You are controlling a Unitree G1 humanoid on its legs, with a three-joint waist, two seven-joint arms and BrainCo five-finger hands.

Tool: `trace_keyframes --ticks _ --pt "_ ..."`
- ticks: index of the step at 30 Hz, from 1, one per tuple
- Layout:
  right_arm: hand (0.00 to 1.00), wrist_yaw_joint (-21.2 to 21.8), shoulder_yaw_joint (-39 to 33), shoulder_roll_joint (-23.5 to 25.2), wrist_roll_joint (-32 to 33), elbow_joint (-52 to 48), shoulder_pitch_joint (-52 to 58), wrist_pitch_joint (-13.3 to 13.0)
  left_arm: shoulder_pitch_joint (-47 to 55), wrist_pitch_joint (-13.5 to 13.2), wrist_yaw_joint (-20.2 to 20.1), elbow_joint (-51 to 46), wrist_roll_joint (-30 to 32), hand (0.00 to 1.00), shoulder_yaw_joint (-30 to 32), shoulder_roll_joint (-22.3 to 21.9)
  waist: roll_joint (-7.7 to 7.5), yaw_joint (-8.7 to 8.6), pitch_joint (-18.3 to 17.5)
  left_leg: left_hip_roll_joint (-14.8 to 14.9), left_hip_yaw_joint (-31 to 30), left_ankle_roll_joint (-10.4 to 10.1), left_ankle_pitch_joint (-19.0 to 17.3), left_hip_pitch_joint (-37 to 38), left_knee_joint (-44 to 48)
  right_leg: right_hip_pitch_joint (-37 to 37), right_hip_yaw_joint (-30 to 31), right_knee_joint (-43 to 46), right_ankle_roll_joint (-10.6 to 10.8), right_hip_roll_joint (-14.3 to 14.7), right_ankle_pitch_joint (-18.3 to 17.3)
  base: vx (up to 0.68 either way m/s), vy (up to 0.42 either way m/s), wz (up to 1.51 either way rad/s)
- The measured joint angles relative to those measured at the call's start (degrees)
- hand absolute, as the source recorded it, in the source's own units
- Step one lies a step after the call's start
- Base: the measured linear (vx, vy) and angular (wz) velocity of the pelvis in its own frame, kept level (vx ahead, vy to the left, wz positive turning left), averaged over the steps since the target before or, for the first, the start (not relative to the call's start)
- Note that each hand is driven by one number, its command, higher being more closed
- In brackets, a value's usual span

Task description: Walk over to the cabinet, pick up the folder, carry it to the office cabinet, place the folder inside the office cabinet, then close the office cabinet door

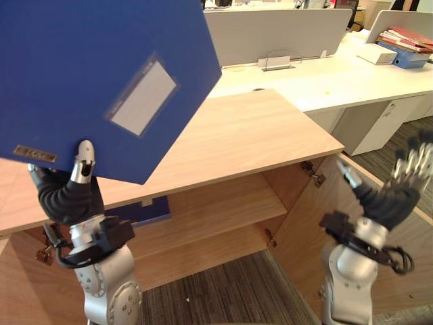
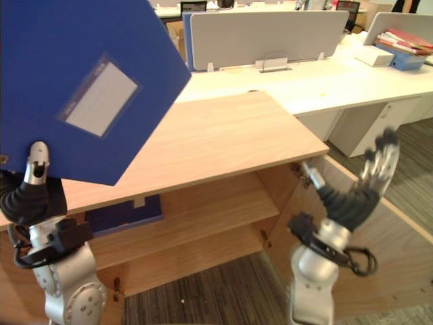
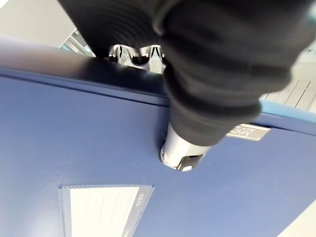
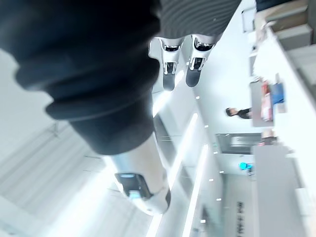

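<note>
**A:** The folder [image 1: 101,74] is in the air, tilted corner-down over the left end of the cabinet top [image 1: 250,135]. Our left hand [image 1: 66,195] grasps it near the lower edge, thumb on the front face and fingers hooked behind.

**B:** Right hand?

**A:** The right hand [image 1: 400,191] is raised beside the open door [image 2: 399,271], fingers spread, holding nothing.

**B:** What do we worry about?

**A:** We're pinching one edge of a big panel, so most of its weight hangs away from the grip. If we swing it fast, we think it pivots or slips out. Second, the folder has to come down and under the top's front edge. At this tilt a corner probably catches that edge.

**B:** Room inside?

**A:** The shelf [image 1: 216,210] is bare on its right part. A blue file [image 1: 145,210] already lies at its left end, right below our folder. We'd level the folder first and aim right of that file.

**B:** The door?

**A:** It's swung wide on the right, with the right hand near it. We see open carpet in front of the cabinet.
</note>
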Motion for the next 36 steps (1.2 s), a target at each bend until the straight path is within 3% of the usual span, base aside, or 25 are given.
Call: trace_keyframes --ticks 4,6,11,18,30,36 --pt "0.00 4.1 3.3 -5.0 6.3 3.6 -9.3 -2.4 -4.1 0.9 -1.3 5.6 1.4 1.00 0.0 2.8 0.16 0.90 0.5 -0.1 0.0 0.0 -0.1 -0.1 0.3 0.1 0.0 0.0 0.2 -0.1 0.2 0.00 0.000 0.00" --pt "0.00 8.8 4.5 -8.5 14.9 8.5 -13.5 -2.9 -5.6 2.4 -2.5 9.2 1.6 1.00 -0.3 4.1 0.15 1.23 0.5 -0.1 0.0 0.0 -0.1 -0.1 0.3 0.1 0.0 0.0 0.2 -0.1 0.2 0.00 0.000 0.00" --pt "0.00 15.5 4.4 -15.6 31.2 14.7 -16.8 -2.9 -5.4 4.4 -4.1 11.1 1.7 1.00 -0.5 4.5 0.04 1.58 0.6 -0.1 -0.4 0.2 -0.2 -0.9 0.6 0.1 -0.6 0.0 0.1 -0.2 0.5 0.02 -0.018 0.04" --pt "0.00 23.7 5.2 -27.4 51.5 23.6 -26.7 -2.8 -4.4 5.0 -7.5 13.8 1.4 1.00 -1.4 7.0 0.00 2.16 0.7 -0.2 -1.0 0.3 -0.2 -1.0 0.6 0.2 -0.9 0.0 0.1 -0.3 1.5 0.00 -0.003 0.04" --pt "0.00 31.5 16.2 -38.2 69.7 32.3 -37.5 -1.3 -3.4 5.4 -9.4 14.8 -0.7 1.00 -4.4 9.2 -0.05 2.74 0.7 -0.2 -1.8 0.6 0.0 -2.0 1.1 -0.1 -1.8 0.0 0.1 -0.4 1.9 0.00 -0.008 0.03" --pt "0.00 34.5 22.8 -40.6 73.5 34.1 -41.7 0.4 -3.7 5.4 -10.6 14.8 -1.1 1.00 -7.9 10.9 -0.06 2.89 0.7 -0.2 -1.9 0.8 0.1 -2.1 1.1 -0.1 -2.0 0.0 0.2 -0.4 2.4 0.00 0.000 0.00"
